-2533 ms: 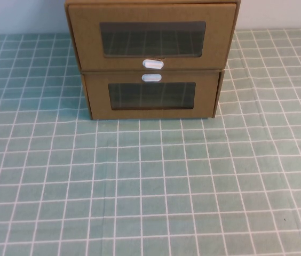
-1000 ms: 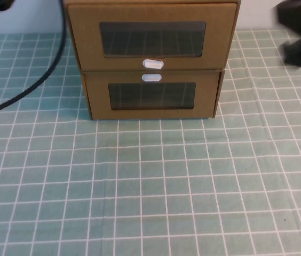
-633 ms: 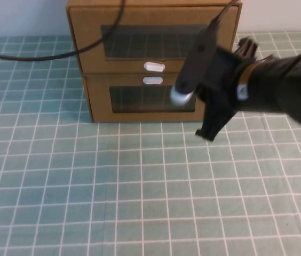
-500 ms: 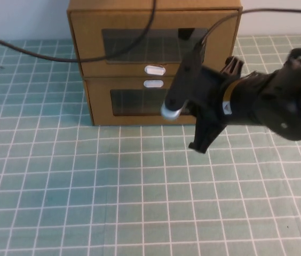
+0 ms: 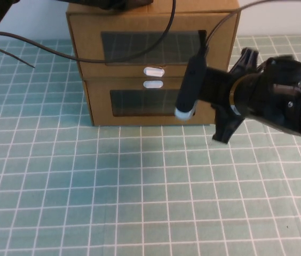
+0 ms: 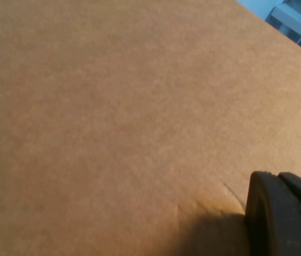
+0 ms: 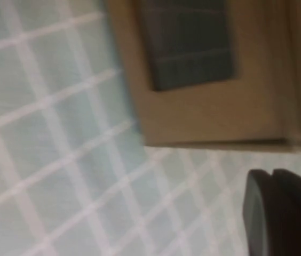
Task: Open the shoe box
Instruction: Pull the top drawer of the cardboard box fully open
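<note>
Shoe boxes, two of them, stand stacked at the far middle of the table: the upper shoe box [image 5: 86, 42] sits squarely on the lower shoe box [image 5: 100, 101]. Both are plain brown cardboard with sharp straight edges and flat fronts that sit flush and closed. Each front has a dark rectangular window [image 5: 150, 47], and a small white oval pull tab [image 5: 153, 71] sits on each side of the seam where the boxes meet.

A green tablecloth [image 5: 140, 186] with a white grid covers the table. The wide stretch in front of the boxes is bare, as is the left side.

The right arm [image 5: 278, 96], black and bulky, reaches in from the right, just in front of the boxes' right end. Its long wrist camera [image 5: 189, 88] overlaps the right edges of both windows. The right gripper [image 7: 272, 178] hovers over the cloth near the lower box's corner, its fingers pressed together and holding nothing.

The left gripper [image 6: 278, 178] is over the smooth top of the upper box, fingers together; whether it touches the cardboard cannot be told. A thin black cable [image 5: 86, 59] droops across the upper front.
</note>
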Robot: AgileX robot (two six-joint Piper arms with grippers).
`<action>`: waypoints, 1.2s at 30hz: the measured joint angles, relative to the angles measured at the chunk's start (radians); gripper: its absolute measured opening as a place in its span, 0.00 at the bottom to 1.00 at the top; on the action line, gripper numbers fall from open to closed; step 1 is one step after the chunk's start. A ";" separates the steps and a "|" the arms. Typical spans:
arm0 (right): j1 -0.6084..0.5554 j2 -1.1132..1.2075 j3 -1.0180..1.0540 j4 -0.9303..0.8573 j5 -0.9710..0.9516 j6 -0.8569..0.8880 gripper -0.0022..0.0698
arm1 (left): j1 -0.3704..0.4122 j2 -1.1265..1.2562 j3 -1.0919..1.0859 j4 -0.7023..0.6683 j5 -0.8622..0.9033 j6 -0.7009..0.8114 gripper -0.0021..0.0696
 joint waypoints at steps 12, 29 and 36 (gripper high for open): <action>0.107 0.056 -0.007 -0.785 0.021 0.704 0.02 | 0.000 0.001 -0.006 -0.015 0.025 -0.020 0.02; 0.139 0.324 -0.175 -0.894 0.051 0.782 0.46 | 0.003 0.001 -0.006 -0.034 0.042 -0.022 0.02; 0.140 0.361 -0.228 -0.892 0.053 0.786 0.44 | 0.006 0.001 -0.006 -0.034 0.042 -0.022 0.02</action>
